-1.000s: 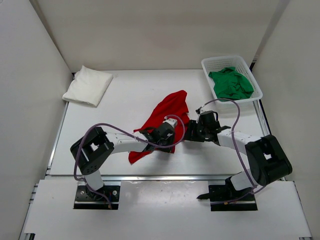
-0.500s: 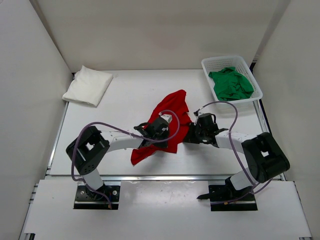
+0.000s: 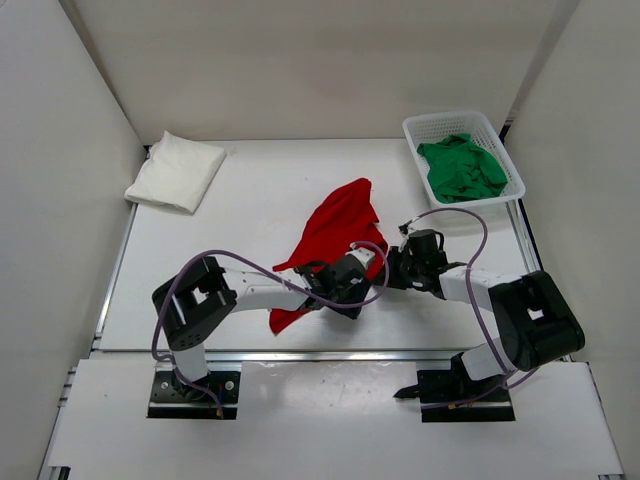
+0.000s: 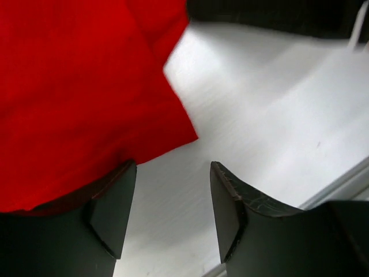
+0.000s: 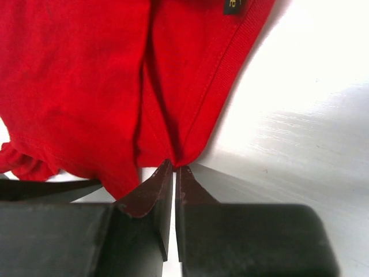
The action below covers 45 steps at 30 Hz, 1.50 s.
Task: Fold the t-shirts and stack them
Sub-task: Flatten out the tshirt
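1. On my feed: white matte table, evenly lit, no hard shadows.
2. Plain white walls box it in on three sides.
3. Metal rail along the near edge.

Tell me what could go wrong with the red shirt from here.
1. The right pincer is shut on only a thin tip of the red t-shirt at its folded edge, so a pull could slip it free.
2. The left pincer is open. The cloth lies over one finger rather than between the two, so closing may catch nothing.
3. Both pincers sit close together in the top view, so they might bump.
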{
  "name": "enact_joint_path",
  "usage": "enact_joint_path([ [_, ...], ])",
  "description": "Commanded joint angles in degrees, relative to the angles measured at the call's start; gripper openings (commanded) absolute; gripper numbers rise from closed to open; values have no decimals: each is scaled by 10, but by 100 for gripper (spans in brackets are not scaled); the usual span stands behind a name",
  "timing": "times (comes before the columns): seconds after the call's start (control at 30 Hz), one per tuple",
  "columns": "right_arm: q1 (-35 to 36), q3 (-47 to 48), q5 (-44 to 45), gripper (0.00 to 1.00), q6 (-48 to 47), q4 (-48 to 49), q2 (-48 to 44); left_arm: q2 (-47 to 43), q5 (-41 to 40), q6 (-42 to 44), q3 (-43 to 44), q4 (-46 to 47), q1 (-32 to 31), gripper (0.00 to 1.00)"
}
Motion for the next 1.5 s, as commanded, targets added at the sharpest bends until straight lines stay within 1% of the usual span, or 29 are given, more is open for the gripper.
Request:
enact_joint_path([
  [0.0,-4,-12,-20,1,9,38,-17,22,-27,4,29,13,-6,65],
  [0.17,-3,-23,-22,0,8,44,-27,37,-53,-1,19,41,-9,66],
  [0.27,-5,-33,-27,0,12,51,-34,46,-87,3,26,42,-12,62],
  [0.33,-8,-36,-30,0,13,58,-37,49,-101,6,24,43,-12,53],
  [0.4,-3,-41,-32,0,10,59,-36,36,-119,8,12,50,-20,53],
  [0.43,-8,-41,-37,0,9,58,-35,31,-125,6,12,45,-29,49],
  [0.47,-8,-44,-39,0,10,60,-36,17,-133,5,10,43,-33,40],
  [0.5,-10,-42,-41,0,9,65,-36,0,-138,2,-5,48,-39,38],
  [0.63,-10,-41,-45,0,7,63,-37,-45,-146,-10,-29,48,-47,41],
  [0.73,-19,-41,-49,1,2,66,-35,-59,-167,-5,-32,45,-53,49],
  [0.77,-16,-40,-49,0,3,65,-38,-57,-165,-5,-28,47,-52,50],
  [0.83,-18,-43,-50,0,6,60,-36,-51,-162,-2,-25,57,-48,55],
  [0.9,-18,-44,-46,0,0,64,-38,-34,-166,9,-15,56,-54,63],
  [1.03,-18,-48,-52,0,1,62,-45,21,-154,15,5,56,-47,62],
  [1.17,-14,-61,-50,0,4,67,-52,35,-160,16,4,77,-50,63],
  [1.23,-17,-62,-51,0,8,72,-50,41,-162,19,3,75,-50,61],
  [1.27,-18,-64,-52,0,9,76,-49,49,-165,15,14,72,-47,53],
  [1.33,-18,-68,-51,0,9,77,-52,49,-169,17,9,73,-41,32],
  [1.37,-20,-68,-50,0,8,77,-57,43,-165,13,5,73,-35,25],
  [1.4,-19,-68,-50,0,9,75,-56,41,-165,7,4,65,-28,12],
  [1.43,-25,-70,-47,0,5,70,-61,22,-162,6,-1,65,-26,3],
  [1.47,-21,-68,-46,0,5,69,-64,-3,-169,7,-10,67,-20,0],
])
